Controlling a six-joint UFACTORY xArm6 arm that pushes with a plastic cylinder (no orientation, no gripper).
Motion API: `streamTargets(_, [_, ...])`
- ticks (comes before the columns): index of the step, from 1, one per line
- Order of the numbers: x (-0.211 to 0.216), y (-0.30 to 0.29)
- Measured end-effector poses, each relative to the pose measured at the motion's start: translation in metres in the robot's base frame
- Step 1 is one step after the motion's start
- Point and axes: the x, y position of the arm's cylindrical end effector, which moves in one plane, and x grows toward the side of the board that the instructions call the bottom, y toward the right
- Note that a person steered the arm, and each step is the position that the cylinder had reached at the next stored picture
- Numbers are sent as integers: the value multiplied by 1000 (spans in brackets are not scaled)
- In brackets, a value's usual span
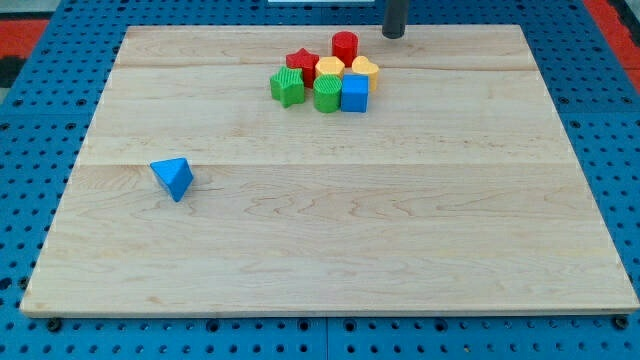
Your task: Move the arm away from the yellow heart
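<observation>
The yellow heart (366,68) sits on the wooden board at the right edge of a tight cluster near the view's top. My tip (394,35) is the end of a dark rod at the board's top edge, up and to the right of the heart, a short gap apart from it. A red cylinder (345,45) stands to the left of the tip. A blue cube (355,93) touches the heart from below.
The cluster also holds a red star (302,64), a yellow block (331,68), a green star (287,86) and a green block (327,92). A blue triangle (173,177) lies alone at the view's left. The wooden board (330,230) rests on a blue pegboard.
</observation>
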Motion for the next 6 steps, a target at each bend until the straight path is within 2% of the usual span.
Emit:
streamTargets(1, [39,-53])
streamTargets(2, [71,-31])
streamTargets(3, [91,56])
streamTargets(4, [179,66])
streamTargets(5, [267,3])
streamTargets(6, [282,-103])
